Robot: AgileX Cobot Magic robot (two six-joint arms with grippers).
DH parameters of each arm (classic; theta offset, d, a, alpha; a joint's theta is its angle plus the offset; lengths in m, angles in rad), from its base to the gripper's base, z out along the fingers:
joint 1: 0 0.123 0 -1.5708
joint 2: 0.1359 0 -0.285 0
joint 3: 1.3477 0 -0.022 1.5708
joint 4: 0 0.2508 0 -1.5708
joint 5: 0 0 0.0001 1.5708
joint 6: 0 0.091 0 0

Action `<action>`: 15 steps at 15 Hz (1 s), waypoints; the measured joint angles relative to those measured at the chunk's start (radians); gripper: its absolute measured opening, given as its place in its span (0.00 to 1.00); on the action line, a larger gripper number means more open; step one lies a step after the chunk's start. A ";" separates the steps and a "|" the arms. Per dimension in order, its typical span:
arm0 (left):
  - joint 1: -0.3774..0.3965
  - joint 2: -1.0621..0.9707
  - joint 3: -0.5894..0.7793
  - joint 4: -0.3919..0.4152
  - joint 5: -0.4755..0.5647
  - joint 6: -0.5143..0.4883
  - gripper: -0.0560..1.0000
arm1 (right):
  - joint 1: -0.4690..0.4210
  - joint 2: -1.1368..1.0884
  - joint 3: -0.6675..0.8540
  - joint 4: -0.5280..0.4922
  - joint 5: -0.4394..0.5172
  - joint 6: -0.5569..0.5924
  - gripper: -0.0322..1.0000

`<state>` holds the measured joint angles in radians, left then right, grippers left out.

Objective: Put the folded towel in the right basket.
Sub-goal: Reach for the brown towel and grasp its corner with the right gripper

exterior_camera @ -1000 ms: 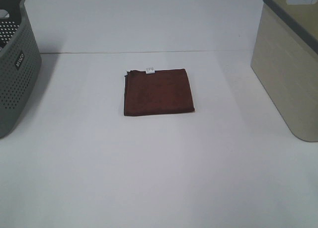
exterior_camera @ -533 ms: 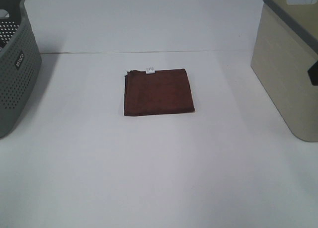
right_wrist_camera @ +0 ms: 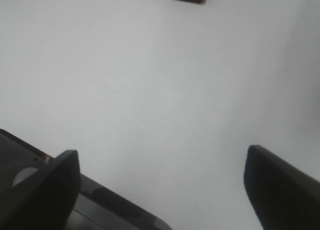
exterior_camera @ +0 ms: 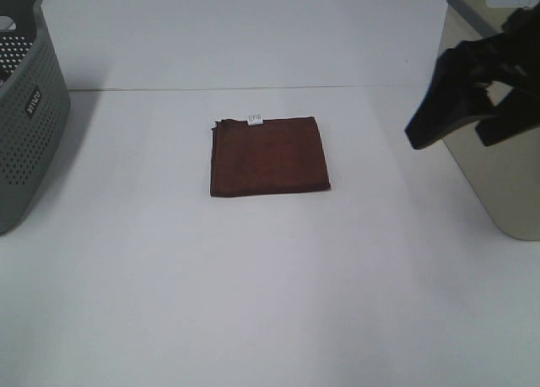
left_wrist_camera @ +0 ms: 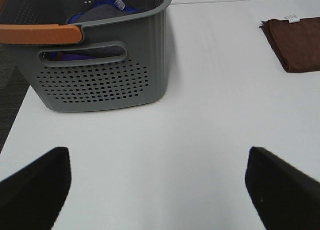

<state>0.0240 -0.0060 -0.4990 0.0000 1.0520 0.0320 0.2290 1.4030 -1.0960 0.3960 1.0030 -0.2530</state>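
Entry of the right hand (exterior_camera: pixel 449 127) into the high view; no grasp yet.
Only a tip at the right edge half a second ago, now hanging in front of the right basket (exterior_camera: pixel 498 185), fingers spread wide, nothing between them. Reads as the start of the reach. No shift in the folded towel (exterior_camera: pixel 268 156): flat in the middle of the surface (exterior_camera: pixel 253 303), well apart from both hands. Same for the left hand (left_wrist_camera: pixel 160 190), spread and empty, near the grey perforated basket (left_wrist_camera: pixel 100 64). Pickup and carry both left to do.
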 joint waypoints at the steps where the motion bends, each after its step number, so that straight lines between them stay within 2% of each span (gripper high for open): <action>1: 0.000 0.000 0.000 0.000 0.000 0.000 0.89 | 0.036 0.050 -0.038 0.001 -0.019 0.018 0.84; 3: 0.000 0.000 0.000 0.000 0.000 0.000 0.89 | 0.075 0.160 -0.119 0.001 -0.029 0.027 0.80; 7: 0.000 0.000 0.000 0.000 0.000 0.000 0.89 | 0.085 0.415 -0.341 0.044 -0.024 0.053 0.79; 10: 0.000 0.000 0.000 0.000 0.000 0.000 0.89 | 0.085 0.665 -0.597 0.106 0.067 0.057 0.77; 13: 0.000 0.000 0.000 0.000 0.000 0.000 0.89 | 0.075 0.787 -0.729 0.120 0.107 0.079 0.77; 15: 0.000 0.000 0.000 0.000 0.000 0.000 0.89 | 0.040 0.863 -0.788 0.191 0.112 0.078 0.77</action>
<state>0.0240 -0.0060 -0.4990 0.0000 1.0520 0.0320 0.2690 2.2660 -1.8840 0.5870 1.1150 -0.1750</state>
